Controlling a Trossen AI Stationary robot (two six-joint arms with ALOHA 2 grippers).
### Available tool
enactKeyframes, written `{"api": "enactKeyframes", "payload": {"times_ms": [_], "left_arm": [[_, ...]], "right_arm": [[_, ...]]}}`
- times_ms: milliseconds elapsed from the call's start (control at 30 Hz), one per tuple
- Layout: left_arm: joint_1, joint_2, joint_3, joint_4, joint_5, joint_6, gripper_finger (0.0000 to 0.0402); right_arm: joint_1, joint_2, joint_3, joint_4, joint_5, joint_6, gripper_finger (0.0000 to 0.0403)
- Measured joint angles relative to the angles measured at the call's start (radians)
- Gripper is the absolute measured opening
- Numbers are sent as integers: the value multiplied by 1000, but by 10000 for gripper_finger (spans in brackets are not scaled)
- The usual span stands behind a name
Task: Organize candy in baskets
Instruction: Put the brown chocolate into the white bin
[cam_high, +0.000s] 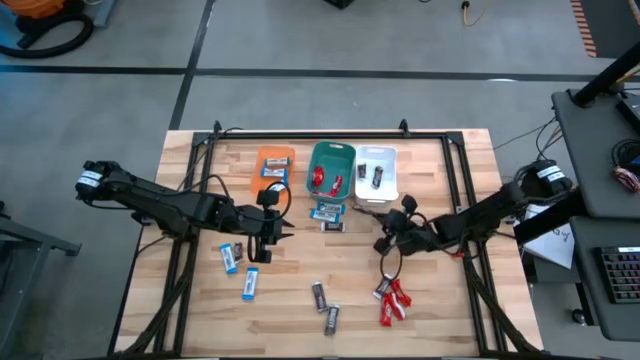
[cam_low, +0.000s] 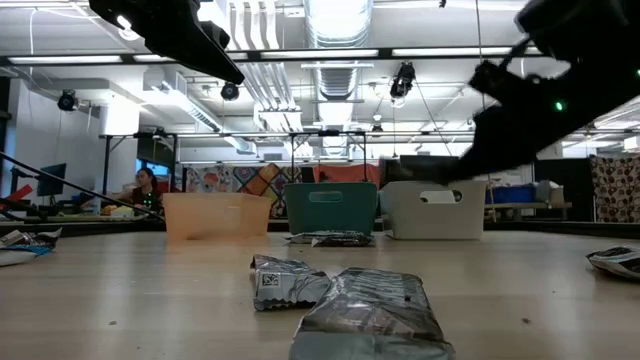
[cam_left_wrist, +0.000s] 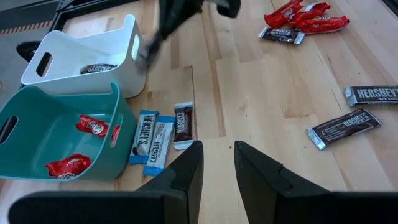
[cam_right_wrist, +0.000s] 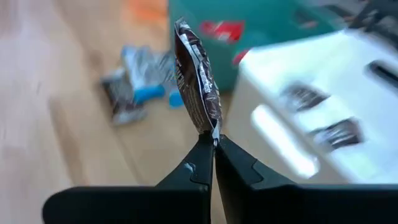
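The orange basket (cam_high: 275, 166), teal basket (cam_high: 331, 169) and white basket (cam_high: 377, 175) stand in a row at the table's far side. Red bars lie in the teal basket (cam_left_wrist: 59, 140), dark ones in the white basket (cam_left_wrist: 81, 59). My right gripper (cam_right_wrist: 214, 149), hovering in front of the white basket (cam_high: 388, 240), is shut on a dark bar (cam_right_wrist: 196, 78). My left gripper (cam_left_wrist: 217, 163) is open above bare wood left of centre (cam_high: 268, 238). Loose candy lies about: blue bars (cam_high: 240, 270), dark bars (cam_high: 325, 306) and red bars (cam_high: 392, 298). My right gripper pinches the dark bar by the crimped end of its wrapper (cam_right_wrist: 213, 132), only at the free ends of the fingers. The bar stands out past the fingertips, in line with them, lifted clear of the table.
Two blue bars and a dark one (cam_left_wrist: 158, 137) lie just in front of the teal basket. Two dark bars (cam_low: 345, 300) lie close to the near edge. A black frame (cam_high: 455, 160) runs along the table's far and side edges. Open wood lies between the grippers.
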Motion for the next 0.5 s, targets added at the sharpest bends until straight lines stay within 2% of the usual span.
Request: {"api": "enactKeyframes", "payload": {"times_ms": [200,367,500], "left_arm": [[0,0,0,0,0,1,75],[0,0,0,1,0,3,75],[0,0,0,4,0,3,75]], "right_arm": [[-66,-151,20,-1,98,-5,8],[-173,-240,45,-11,99,-8,8],[-269,-257,85,-116,65,23,8]]}}
